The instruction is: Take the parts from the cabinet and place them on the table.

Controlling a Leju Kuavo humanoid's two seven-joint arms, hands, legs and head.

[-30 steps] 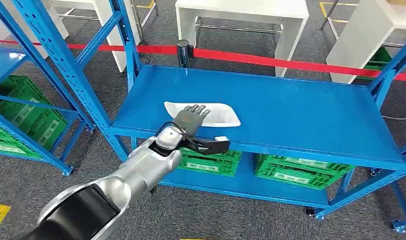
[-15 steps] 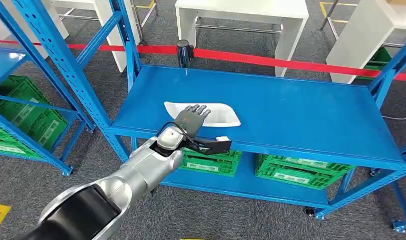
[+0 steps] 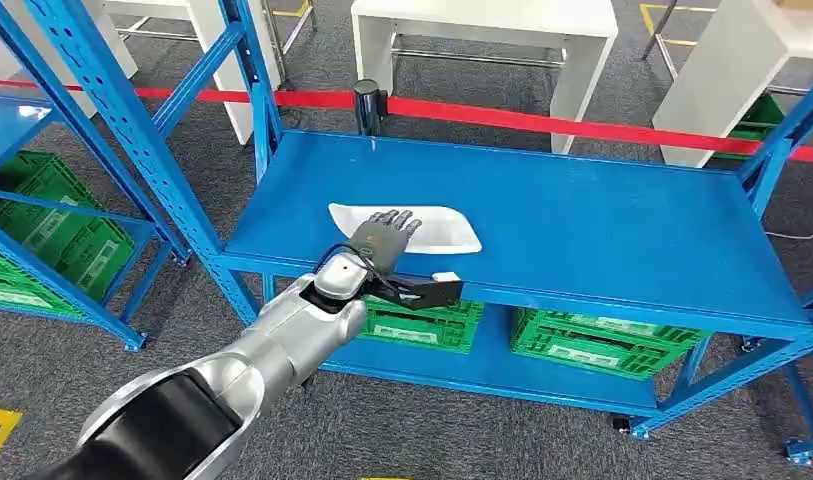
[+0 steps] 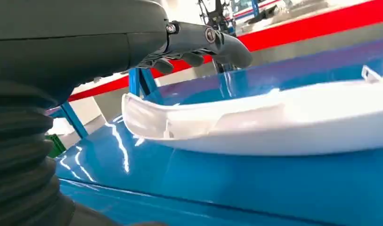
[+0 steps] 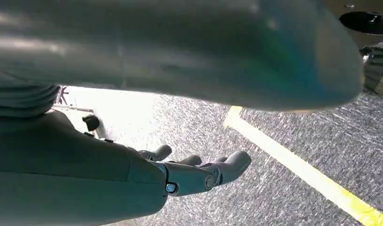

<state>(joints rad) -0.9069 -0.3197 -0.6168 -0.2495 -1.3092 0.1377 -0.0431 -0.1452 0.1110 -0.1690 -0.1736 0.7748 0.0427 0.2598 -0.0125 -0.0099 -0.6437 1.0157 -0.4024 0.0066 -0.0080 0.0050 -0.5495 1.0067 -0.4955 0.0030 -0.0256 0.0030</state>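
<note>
Left hand [image 3: 384, 238] hovers over the near end of the long white moulded plastic part [image 3: 437, 228], fingers spread and extended; the left wrist view shows the fingers [image 4: 199, 42] above the part's rim with a gap, nothing gripped. Right hand [image 5: 189, 176] hangs beside the body over grey carpet, fingers loosely apart, holding nothing.

Part lies flat on the top shelf of the blue metal rack [image 3: 602, 230], near the front edge, left of centre.

Risks (judgement): the part is wide, shallow and smooth, and the shelf is glossy. A one-handed grasp near one end could let the far end swing or slip out. Pressing down on the rim may skid it toward the front edge and off.

Writing: green plastic crates [image 3: 582, 345] on the lower shelf carry pale labels, too small to read. No brand legible.
</note>
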